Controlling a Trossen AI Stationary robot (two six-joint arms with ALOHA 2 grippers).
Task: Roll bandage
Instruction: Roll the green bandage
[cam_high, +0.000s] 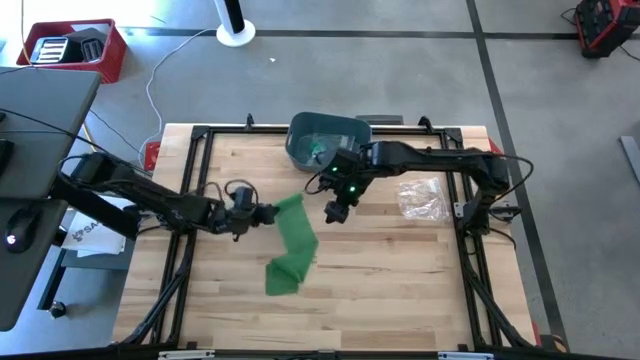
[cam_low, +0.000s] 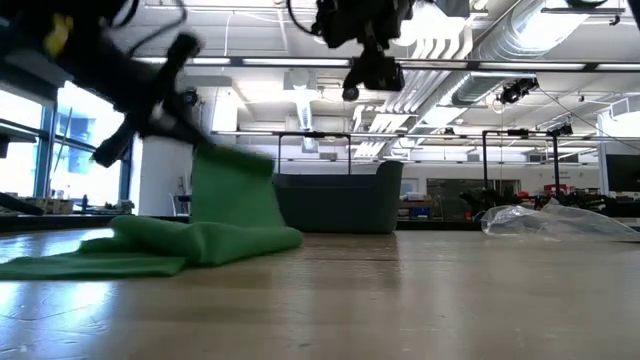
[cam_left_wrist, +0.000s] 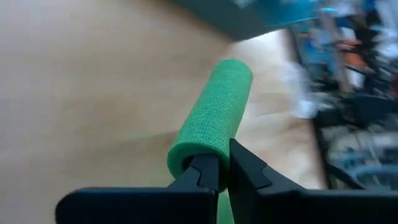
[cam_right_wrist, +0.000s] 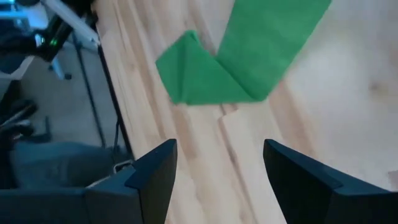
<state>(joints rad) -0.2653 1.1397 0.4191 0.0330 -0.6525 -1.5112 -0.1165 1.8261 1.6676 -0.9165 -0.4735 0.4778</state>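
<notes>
Light wooden slatted table (cam_high: 400, 270) bearing everything, long green elastic bandage (cam_high: 292, 245) lying mid-table, partly rolled, left gripper (cam_high: 264, 213) pinching the rolled end, right gripper (cam_high: 334, 213) hovering above with fingers spread

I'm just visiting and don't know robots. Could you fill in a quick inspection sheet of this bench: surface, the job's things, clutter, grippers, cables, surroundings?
Surface: wooden table in a black frame.
Job's things: green bandage, partly rolled; the loose tail lies folded on the wood.
Clutter: dark bin at the far edge; clear plastic bag on the right side.
Grippers: left gripper shut on the bandage's rolled end, lifted off the table; right gripper open, empty, above the table beside the bandage.
Cables: white cable on the floor, running to the table's far-left corner.
Surroundings: red crate and white stand base on the floor; desk at left.
</notes>
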